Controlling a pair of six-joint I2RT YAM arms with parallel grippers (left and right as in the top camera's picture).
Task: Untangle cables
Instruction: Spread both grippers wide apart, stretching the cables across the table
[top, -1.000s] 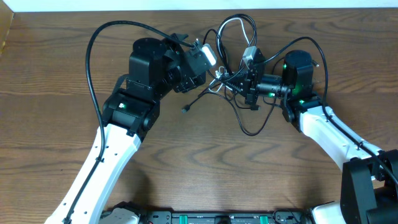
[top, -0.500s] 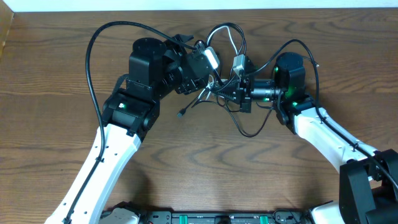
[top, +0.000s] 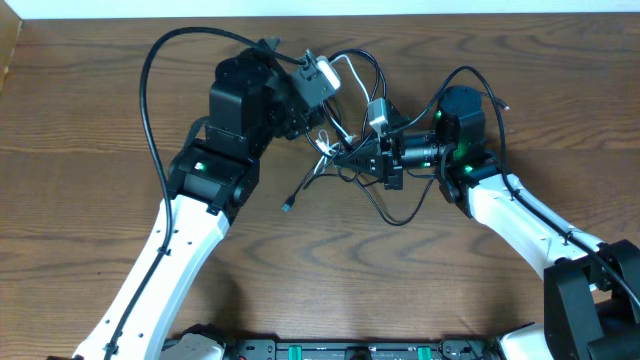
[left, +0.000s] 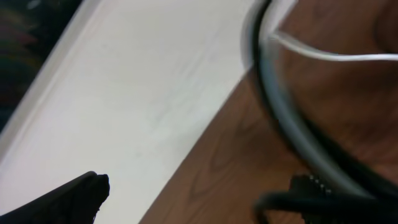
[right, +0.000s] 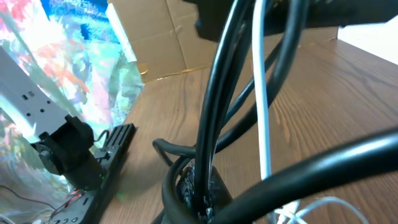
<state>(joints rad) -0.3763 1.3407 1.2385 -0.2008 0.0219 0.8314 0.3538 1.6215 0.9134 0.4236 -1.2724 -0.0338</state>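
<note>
My right gripper (top: 368, 158) is clamped fully shut on the knot of the cables (top: 345, 150). In its wrist view the black strands run straight down into its fingers, with the white one alongside. Loops spread out from that gripper on its far side and its near side, and one loose plug end (top: 287, 207) trails off to its left in the air above the wooden table (top: 80, 120). My left gripper (top: 320, 72) sits beyond and to the left of the right gripper, jaws spread wide with nothing between them and a black strand passing just beside one fingertip.
</note>
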